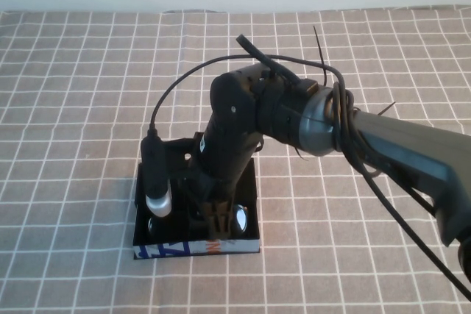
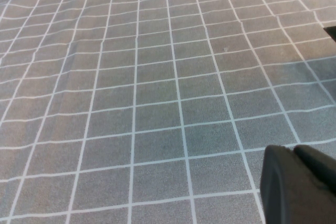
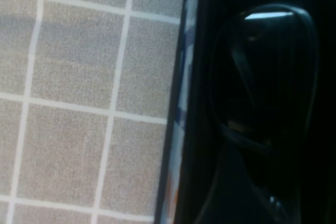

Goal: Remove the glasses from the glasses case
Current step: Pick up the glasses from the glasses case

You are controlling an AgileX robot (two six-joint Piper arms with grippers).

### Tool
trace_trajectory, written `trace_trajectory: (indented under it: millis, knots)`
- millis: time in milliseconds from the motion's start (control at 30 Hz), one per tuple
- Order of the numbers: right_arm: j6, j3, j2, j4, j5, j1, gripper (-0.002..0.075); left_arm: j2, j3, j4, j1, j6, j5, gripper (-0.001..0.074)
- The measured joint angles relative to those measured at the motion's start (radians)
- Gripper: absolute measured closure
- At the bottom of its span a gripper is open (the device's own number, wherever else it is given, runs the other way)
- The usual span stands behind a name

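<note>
Both grippers: right gripper [image 1: 215, 215] over glossy glasses [image 3: 265, 77], left gripper [image 2: 299, 184] apart.

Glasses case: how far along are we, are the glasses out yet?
Done: the glasses case lies open on the checked cloth. In hand: the right gripper is down inside it at the glasses, which lie in the case; its grasp is hidden. Left: lifting them out. The left gripper is over bare cloth, away from the case.
</note>
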Motion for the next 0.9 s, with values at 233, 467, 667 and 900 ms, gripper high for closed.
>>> trace_trajectory:
  millis: [233, 467, 667, 900]
  knots:
    - [0.0, -0.005, 0.01, -0.004, -0.002, -0.002, 0.0386, 0.0, 0.0, 0.0, 0.0, 0.0, 0.0, 0.0739]
    - [0.0, -0.011, 0.023, -0.006, 0.027, -0.007, 0.0426, 0.0, 0.0, 0.0, 0.0, 0.0, 0.0, 0.0739]
    - [0.0, -0.009, 0.028, 0.007, 0.059, -0.007, 0.0433, 0.0, 0.0, 0.0, 0.0, 0.0, 0.0, 0.0739]
    - [0.0, -0.009, 0.028, 0.008, 0.057, -0.007, 0.0456, 0.0, 0.0, 0.0, 0.0, 0.0, 0.0, 0.0739]
